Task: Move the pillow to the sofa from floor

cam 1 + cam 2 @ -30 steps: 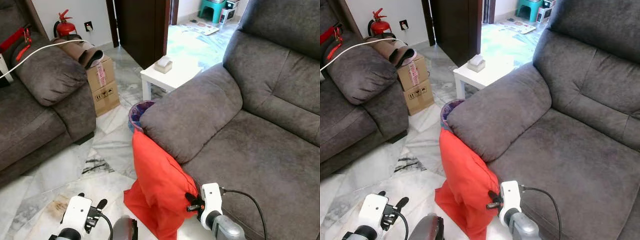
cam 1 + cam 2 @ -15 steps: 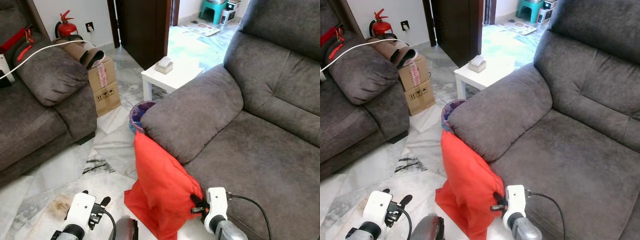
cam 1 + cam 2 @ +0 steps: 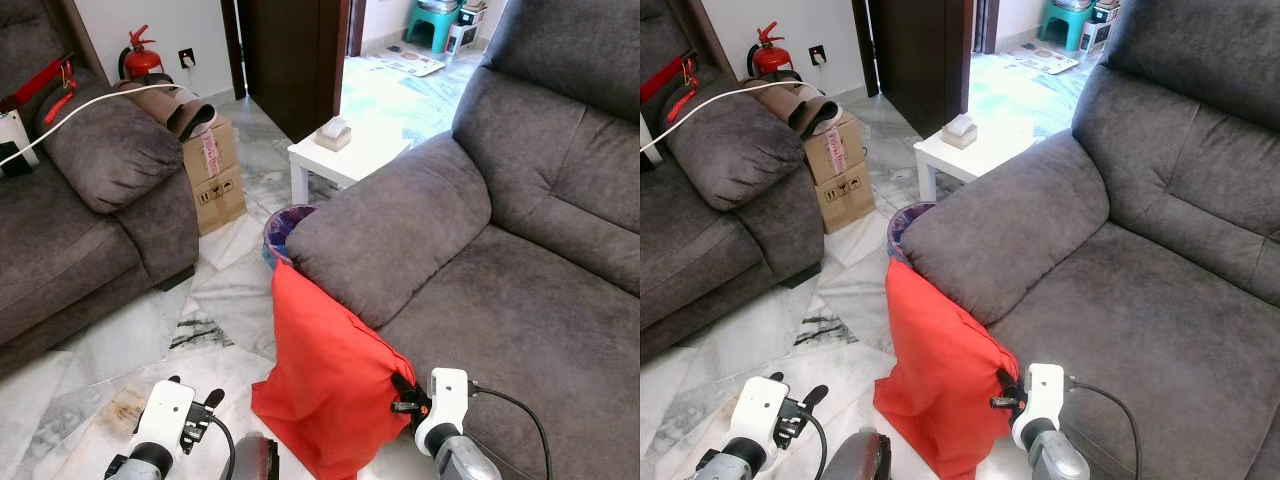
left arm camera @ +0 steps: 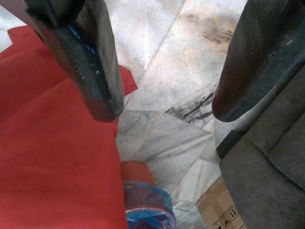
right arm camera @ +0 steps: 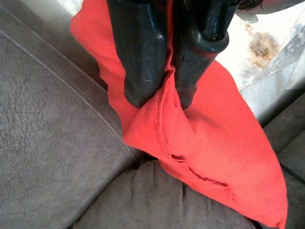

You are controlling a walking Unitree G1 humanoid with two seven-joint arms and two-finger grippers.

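1 red pillow (image 3: 325, 385) pinched by R gripper (image 5: 162, 98) vs 1 sofa (image 3: 520, 290); L gripper (image 4: 162, 114) agape.

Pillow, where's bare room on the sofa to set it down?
The sofa seat, between armrest and backrest, is bare. The floor gap by the pillow, pinched by the right gripper, is crowded with a bin.

Sofa seat (image 3: 520, 310) open; armrest (image 3: 385, 225) flanks it; bin (image 3: 282, 222), white table (image 3: 345, 155) crowd floor
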